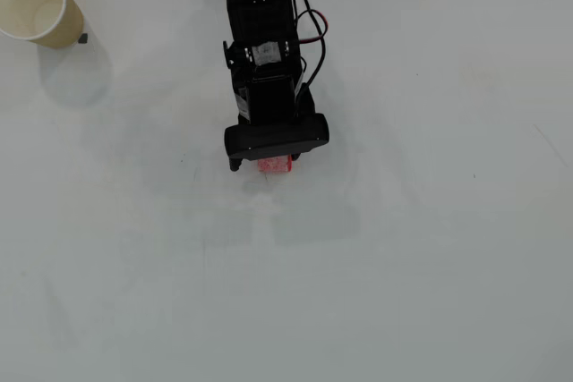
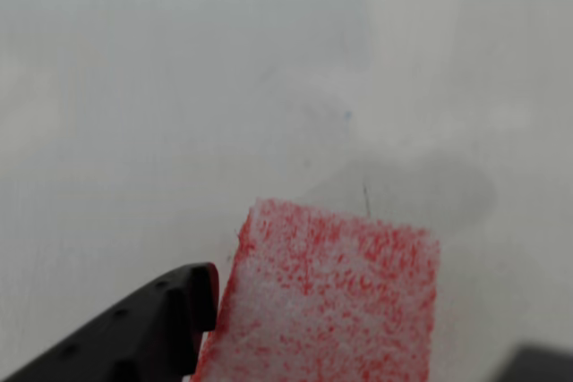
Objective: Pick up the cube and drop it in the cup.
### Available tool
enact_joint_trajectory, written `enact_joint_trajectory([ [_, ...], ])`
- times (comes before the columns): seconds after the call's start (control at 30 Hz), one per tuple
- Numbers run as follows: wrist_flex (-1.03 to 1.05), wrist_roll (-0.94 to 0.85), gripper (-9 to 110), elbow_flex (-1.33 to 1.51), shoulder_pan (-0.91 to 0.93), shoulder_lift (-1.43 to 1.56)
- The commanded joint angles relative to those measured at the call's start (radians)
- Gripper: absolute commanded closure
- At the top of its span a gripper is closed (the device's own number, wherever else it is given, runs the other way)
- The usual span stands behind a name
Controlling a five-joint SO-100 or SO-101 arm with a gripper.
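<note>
Item: cube [image 1: 276, 165]. Small red-pink block with whitish speckled faces. In the overhead view it shows only as a sliver just below centre, peeking out from under the lower edge of the black arm [image 1: 267, 60]. In the wrist view [image 2: 327, 297] it fills the lower middle of the frame, one worn face toward the camera, slightly tilted.

Item: hand [image 1: 265, 165]. Black, two-fingered, pointing down at the tabletop [image 1: 430, 275] from an arm that enters at the top centre of the overhead view. In the wrist view one finger [image 2: 143, 333] comes in from the lower left, its tip touching the cube's left edge; a dark corner at the lower right edge may be the other finger, but it is too little to tell. The fingers stand about one and a half cube widths apart, with the cube between them. They are not clamping it.

Item: cup [image 1: 36, 4]. Beige paper cup, cream-white inside, upright, upper left corner of the overhead view, well apart from cube and hand.

Item: cables [image 1: 309, 29]. Black and red, looping along the arm's right side, upper centre.

Item: tabletop. Plain white, faintly scuffed.
</note>
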Motion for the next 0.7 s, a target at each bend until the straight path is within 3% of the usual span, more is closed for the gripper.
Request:
enact_joint_trajectory([
  [0.0, -0.035, 0.005, 67, -0.130, 0.018, 0.020],
  [0.5, -0.031, 0.011, 67, -0.083, 0.028, 0.017],
  [0.67, -0.034, 0.106, 67, -0.060, 0.044, 0.014],
])
